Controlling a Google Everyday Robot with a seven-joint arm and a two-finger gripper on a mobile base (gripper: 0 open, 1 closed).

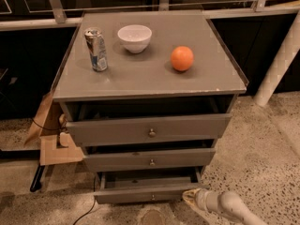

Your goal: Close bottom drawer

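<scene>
The bottom drawer (pixel 140 194) is the slimmest grey front, low on the cabinet, with a small brass knob (pixel 153 197). It stands pulled out, its dark inside showing above the front panel. My gripper (pixel 188 197) comes in from the lower right on a white arm (pixel 229 207). Its tip is at the right end of the bottom drawer's front, touching or nearly touching it.
Above are the middle drawer (pixel 150 160) and the top drawer (pixel 149 130), both slightly open. On the cabinet top stand a can (pixel 96 49), a white bowl (pixel 135 37) and an orange (pixel 182 58). A cardboard box (pixel 55 144) sits left of the cabinet. A white post (pixel 281 60) stands right.
</scene>
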